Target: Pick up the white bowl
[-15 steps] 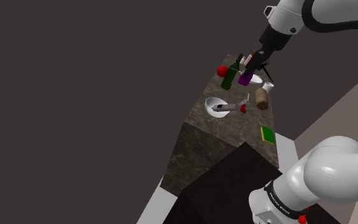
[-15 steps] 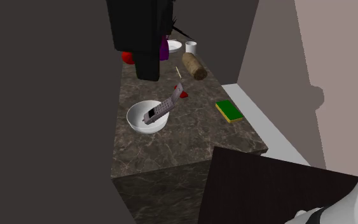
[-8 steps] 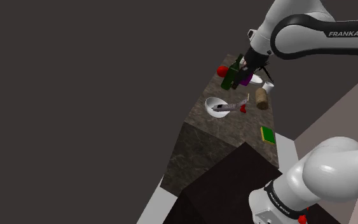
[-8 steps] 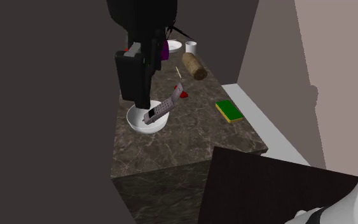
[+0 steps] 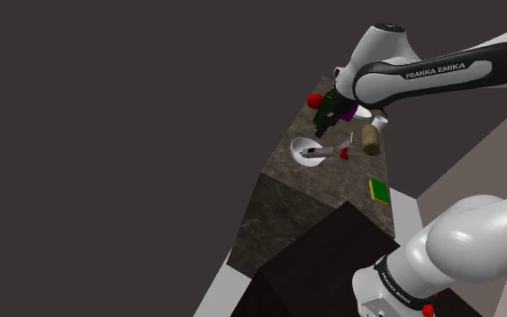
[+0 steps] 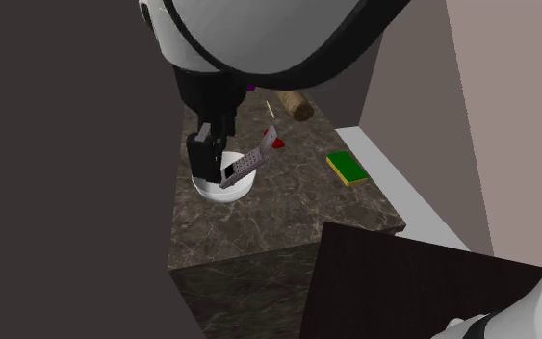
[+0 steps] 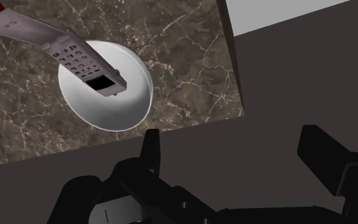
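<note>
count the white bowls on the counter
1 for certain: the white bowl just below the open pincer, with the phone leaning into it. The arm covers the far end of the counter, so another may be hidden there.

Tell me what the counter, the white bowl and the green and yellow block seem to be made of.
The counter looks like dark stone, marble-like, with pale veins across a brown-grey surface. The white bowl is smooth, plain white with no pattern; ceramic or plastic, the look leaves it open. The block has a green top over a yellow layer, so probably a sponge.
</note>
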### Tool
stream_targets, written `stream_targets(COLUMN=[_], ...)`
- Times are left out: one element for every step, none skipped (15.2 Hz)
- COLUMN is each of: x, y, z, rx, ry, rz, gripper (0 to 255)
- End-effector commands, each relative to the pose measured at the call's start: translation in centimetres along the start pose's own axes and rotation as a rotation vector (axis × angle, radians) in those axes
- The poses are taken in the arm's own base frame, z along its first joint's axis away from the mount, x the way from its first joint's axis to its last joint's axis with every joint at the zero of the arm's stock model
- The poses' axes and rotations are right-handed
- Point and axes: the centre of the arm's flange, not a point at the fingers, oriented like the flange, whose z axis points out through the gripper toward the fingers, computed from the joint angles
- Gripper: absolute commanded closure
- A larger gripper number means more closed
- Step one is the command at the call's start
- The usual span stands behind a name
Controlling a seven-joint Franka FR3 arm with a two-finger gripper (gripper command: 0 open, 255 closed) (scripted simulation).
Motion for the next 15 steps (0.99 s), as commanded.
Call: stream_targets(x=[0.6, 0.9, 1.2, 1.5, 1.8, 2.1, 2.4, 2.6, 2.9, 3.2, 3.5, 3.8, 4.1, 4.3, 4.6], y=[0.6, 1.0, 1.4, 1.8, 2.3, 2.7, 3.1, 3.5, 3.9, 4.4, 4.8, 5.2, 5.6, 6.1, 6.5], z=[2.6, 3.8, 5.0, 6.2, 7.4, 8.6, 9.9, 11.1, 12.3, 13.5, 14.7, 15.9, 17.1, 18.3, 19.6], rx=[-0.003, -0.004, -0.005, -0.006, -0.007, -0.008, -0.009, -0.01, -0.011, -0.012, -0.013, -0.014, -0.015, -0.016, -0.017], ry=[0.001, 0.001, 0.001, 0.0, 0.0, -0.001, -0.001, -0.001, -0.002, -0.002, -0.003, -0.003, -0.003, -0.004, -0.004], rz=[0.001, 0.001, 0.002, 0.002, 0.003, 0.003, 0.004, 0.004, 0.005, 0.005, 0.006, 0.006, 0.007, 0.008, 0.008], gripper=[0, 0, 0, 0, 0, 0, 0, 0, 0, 0, 0, 0, 0, 0, 0])
